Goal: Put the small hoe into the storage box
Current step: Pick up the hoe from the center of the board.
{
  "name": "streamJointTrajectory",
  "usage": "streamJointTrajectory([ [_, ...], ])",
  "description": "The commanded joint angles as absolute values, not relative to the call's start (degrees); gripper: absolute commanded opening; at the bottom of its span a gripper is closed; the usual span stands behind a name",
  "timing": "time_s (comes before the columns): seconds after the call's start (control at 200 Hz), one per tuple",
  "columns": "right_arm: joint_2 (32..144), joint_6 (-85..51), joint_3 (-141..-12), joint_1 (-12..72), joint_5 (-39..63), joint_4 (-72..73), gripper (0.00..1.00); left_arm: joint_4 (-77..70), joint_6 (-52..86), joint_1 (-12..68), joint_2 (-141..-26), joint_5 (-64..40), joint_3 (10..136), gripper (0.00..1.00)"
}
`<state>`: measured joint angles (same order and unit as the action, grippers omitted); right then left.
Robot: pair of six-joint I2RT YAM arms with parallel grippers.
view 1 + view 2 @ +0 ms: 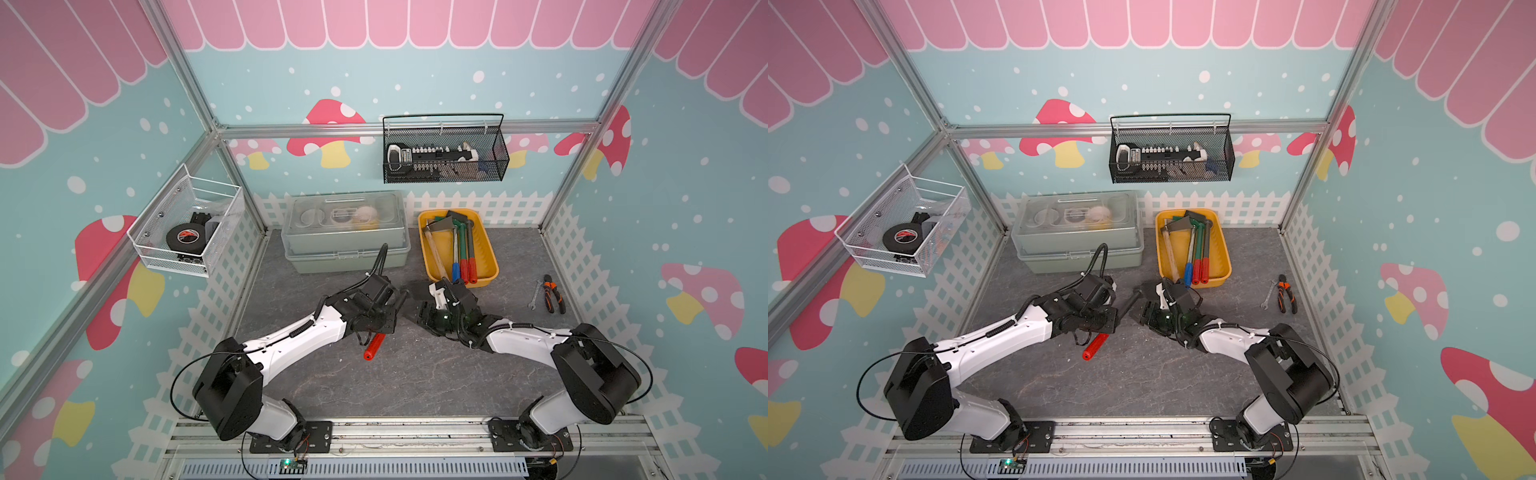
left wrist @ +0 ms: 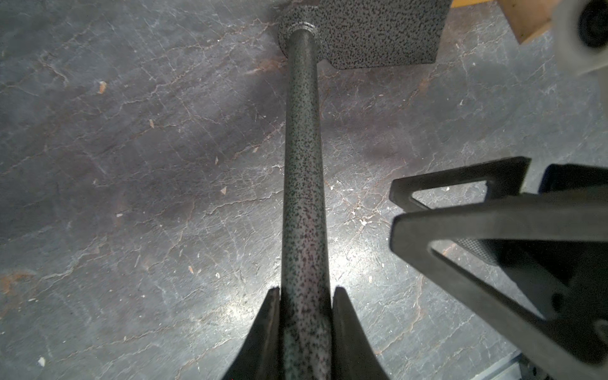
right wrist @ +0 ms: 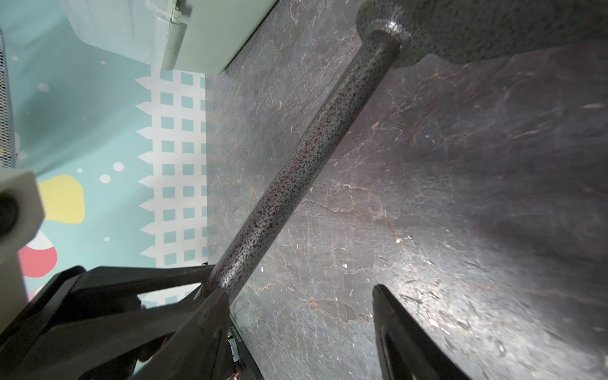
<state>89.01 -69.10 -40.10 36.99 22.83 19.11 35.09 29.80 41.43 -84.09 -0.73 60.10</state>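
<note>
small hoe [image 2: 304,164]: speckled gry shaft (red grip)

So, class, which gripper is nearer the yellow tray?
Right. The right gripper sits open by the tray's near corner; the left gripper, shut on the hoe, is farther off.

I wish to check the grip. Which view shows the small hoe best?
The left wrist view: the small hoe runs from the shut left tool clamping its shaft up to its blade. The right wrist view shows the shaft slanting past the open right tool. In both top views the arms cover most besides its red handle.
</note>
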Motion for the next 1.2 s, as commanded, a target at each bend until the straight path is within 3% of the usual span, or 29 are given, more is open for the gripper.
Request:
streamJointTrajectory([
  [0.0,91.32,-76.1,-40.41,38.29,20.66,25.48,0.69,31.91,30.37,42.14,-83.94,-1.09,61.89,0.0],
  [0.57,99.38,-83.98,-43.73,40.87,19.14,33.85,0.66,31.16,31.53,44.95,-85.94,-0.88,62.36,0.0],
  [0.801,100.4,-85.19,-43.94,41.13,18.48,35.58,0.56,31.06,32.17,46.21,-86.3,-0.67,62.24,0.0],
  [1.191,99.06,-85.61,-42.08,41.4,16.76,36.65,0.31,30.85,33.81,49.19,-85.96,-0.16,59.87,0.0],
])
